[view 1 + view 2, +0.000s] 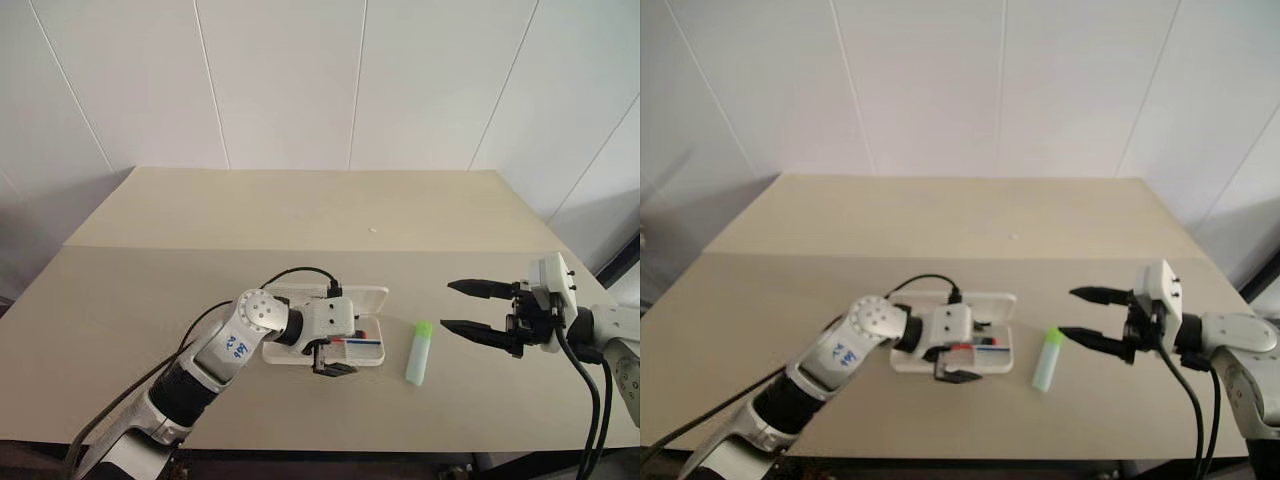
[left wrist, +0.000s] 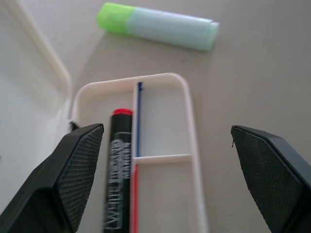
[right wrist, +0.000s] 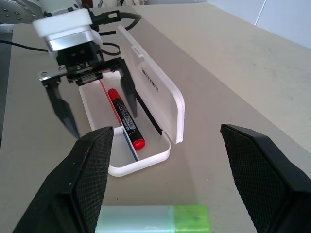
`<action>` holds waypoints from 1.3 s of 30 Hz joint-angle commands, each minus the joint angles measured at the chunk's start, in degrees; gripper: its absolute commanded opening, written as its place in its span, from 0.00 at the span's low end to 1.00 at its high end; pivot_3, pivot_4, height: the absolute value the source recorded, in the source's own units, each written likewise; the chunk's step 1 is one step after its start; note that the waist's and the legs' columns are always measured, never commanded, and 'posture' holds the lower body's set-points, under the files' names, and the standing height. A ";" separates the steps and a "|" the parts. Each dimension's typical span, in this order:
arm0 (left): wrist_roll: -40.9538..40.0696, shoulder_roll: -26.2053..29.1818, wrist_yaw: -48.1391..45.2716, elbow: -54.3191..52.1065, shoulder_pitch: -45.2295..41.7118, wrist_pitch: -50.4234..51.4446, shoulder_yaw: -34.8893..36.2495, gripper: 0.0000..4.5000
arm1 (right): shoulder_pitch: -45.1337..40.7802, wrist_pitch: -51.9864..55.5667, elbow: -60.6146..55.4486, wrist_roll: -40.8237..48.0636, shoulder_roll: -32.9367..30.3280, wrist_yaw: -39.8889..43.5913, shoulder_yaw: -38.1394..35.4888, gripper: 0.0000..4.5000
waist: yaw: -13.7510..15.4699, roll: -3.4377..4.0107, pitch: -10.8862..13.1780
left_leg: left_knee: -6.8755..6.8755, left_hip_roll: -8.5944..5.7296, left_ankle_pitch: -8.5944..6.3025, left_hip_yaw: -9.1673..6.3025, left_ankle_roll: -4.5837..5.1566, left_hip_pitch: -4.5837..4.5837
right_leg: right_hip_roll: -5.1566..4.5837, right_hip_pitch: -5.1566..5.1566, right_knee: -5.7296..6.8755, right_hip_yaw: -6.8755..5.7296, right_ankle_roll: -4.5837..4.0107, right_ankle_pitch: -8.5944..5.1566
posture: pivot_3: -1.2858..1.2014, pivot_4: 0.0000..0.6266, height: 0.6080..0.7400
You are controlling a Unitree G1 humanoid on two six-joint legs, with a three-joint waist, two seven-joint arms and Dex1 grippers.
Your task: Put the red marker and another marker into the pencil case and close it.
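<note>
Left gripper [image 3: 92, 104]: fingers [image 2: 63, 179] spread wide, gripping nothing, hanging just above the open pencil case [image 3: 167, 148]. Directly beneath and between those fingers, lying free in the tray: the red marker [image 3: 125, 124], dark-barrelled with a red cap at each end, lengthwise along the tray beside a thin blue strip and a red strip. Behind the fingers, the white lid standing up on its hinge, small dark lettering on its face. Beyond the tray's far rim, apart from the case on the bare counter [image 1: 300, 215]: another marker [image 1: 419, 352], pale mint body, lime-green cap, not yet in the case.

Right gripper [image 1: 480, 312]: fingers [image 3: 95, 179] likewise spread wide and empty, hovering above the counter, pointing toward the case, with the mint marker lying just ahead of and below the tips.

Judged stage: first marker delivered, second still to fetch, lid still to shut.

Possible trouble from here:
- Knocking the light tray or the upright lid with the left fingers on the way out, shifting the case or flipping the lid down too early.
- Rolling of the round mint marker across the counter under a glancing touch, if only one finger reaches it first.
- Crowding of both grippers over the small case, should the right come in before the left is clear.
- Lid jamming on a marker left askew across the tray's divider.
</note>
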 commanded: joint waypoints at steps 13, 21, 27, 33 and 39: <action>-16.96 5.29 -12.81 -3.34 4.33 -3.35 13.29 0.99 | 17.58 10.54 -23.17 -0.09 12.33 -27.75 0.38 1.00 | -0.02 0.00 -0.01 | -0.01 0.01 0.00 -0.03 0.00 0.04 | 0.01 0.00 0.06 0.00 -0.09 -0.05 | 0.52 0.24 1.00; -27.03 5.86 -20.96 -0.88 6.68 -6.72 19.29 0.99 | 19.28 16.10 -28.99 -6.40 25.08 -48.13 8.24 1.00 | -0.04 0.01 -0.02 | -0.06 0.06 0.01 -0.04 -0.03 0.08 | 0.03 -0.02 0.11 -0.02 -0.29 -0.15 | 0.52 0.24 1.00; -25.91 9.17 -25.88 6.85 4.52 -12.09 21.05 0.99 | 16.37 19.59 -26.38 -11.65 29.75 -57.89 9.52 1.00 | -0.06 0.01 -0.03 | -0.05 0.04 0.03 -0.03 -0.01 0.08 | 0.02 -0.02 0.06 0.00 -0.49 -0.22 | 0.52 0.24 1.00; -25.52 12.16 -26.92 10.84 5.28 -15.85 23.33 0.99 | 17.28 21.45 -26.62 -13.84 31.91 -61.62 9.11 1.00 | -0.07 0.02 -0.03 | -0.25 0.06 0.02 -0.04 -0.02 0.06 | 0.03 -0.12 0.08 -0.03 -0.33 -0.14 | 0.52 0.24 1.00; -25.01 15.04 -26.75 14.01 6.65 -18.50 26.38 0.99 | 18.12 24.28 -26.88 -11.73 32.65 -61.54 7.92 1.00 | -0.23 0.02 -0.03 | -0.36 0.08 0.02 -0.04 -0.01 0.09 | 0.04 -0.15 0.08 -0.04 -0.31 -0.14 | 0.52 0.24 1.00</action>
